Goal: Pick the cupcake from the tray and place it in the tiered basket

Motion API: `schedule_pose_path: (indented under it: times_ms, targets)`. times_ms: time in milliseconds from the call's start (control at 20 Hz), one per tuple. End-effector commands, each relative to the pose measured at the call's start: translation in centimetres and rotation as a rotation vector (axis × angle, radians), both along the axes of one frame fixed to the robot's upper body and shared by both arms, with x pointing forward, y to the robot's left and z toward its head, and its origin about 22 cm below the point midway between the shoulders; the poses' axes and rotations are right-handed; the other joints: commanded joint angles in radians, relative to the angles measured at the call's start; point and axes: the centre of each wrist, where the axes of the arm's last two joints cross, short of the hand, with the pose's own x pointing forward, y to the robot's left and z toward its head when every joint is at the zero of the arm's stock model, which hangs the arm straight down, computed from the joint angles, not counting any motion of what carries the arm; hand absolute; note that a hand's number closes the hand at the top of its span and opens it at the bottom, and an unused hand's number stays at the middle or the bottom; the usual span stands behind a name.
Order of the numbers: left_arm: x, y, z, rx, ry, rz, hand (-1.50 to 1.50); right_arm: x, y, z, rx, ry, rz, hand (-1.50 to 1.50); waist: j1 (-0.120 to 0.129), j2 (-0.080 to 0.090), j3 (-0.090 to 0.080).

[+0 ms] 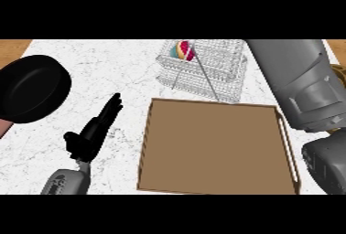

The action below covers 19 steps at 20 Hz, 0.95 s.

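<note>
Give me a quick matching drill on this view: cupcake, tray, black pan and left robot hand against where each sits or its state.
Things:
1. cupcake
2. tray
3. black pan
4. left robot hand

Places or states:
A. far left of the counter
B. inside the wire tiered basket
C. open, fingers straight, left of the tray
D. brown, nothing on it

Pairs: 1-B, 2-D, 3-A, 4-C

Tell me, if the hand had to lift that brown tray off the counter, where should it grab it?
Probably by the long right rim of the tray, where a long slot is cut as a handle. The tray lies flat with low raised walls, so fingers could hook over that edge from the right. The left hand rests open on the counter, left of the tray.
</note>
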Motion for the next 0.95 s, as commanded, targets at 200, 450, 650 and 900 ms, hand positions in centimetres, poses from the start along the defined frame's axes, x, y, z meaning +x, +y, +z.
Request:
schedule_pose_path:
  times_ms: [200, 450, 650, 900]
  targets:
    - [0.1, 1.1, -0.5, -0.008, 0.015, 0.053, 0.0, 0.2, -8.2, 3.6, -0.065, -0.259, -0.343, -1.5, -0.045, -0.013, 0.001]
    - [-0.9, -0.2, -0.6, -0.01, 0.041, 0.056, 0.0, -0.8, -13.3, 4.3, 0.035, -0.383, -0.387, -1.5, -0.058, -0.024, 0.003]
    - [-1.1, 0.6, -0.2, -0.001, 0.031, 0.08, 0.0, -2.8, -19.2, 4.4, 0.059, -0.421, -0.372, -1.5, -0.085, -0.033, 0.003]
    - [-2.1, 1.7, -0.3, -0.005, 0.038, 0.106, 0.0, -6.7, -26.5, 4.7, 0.012, -0.345, -0.328, -1.5, -0.105, -0.04, 0.003]
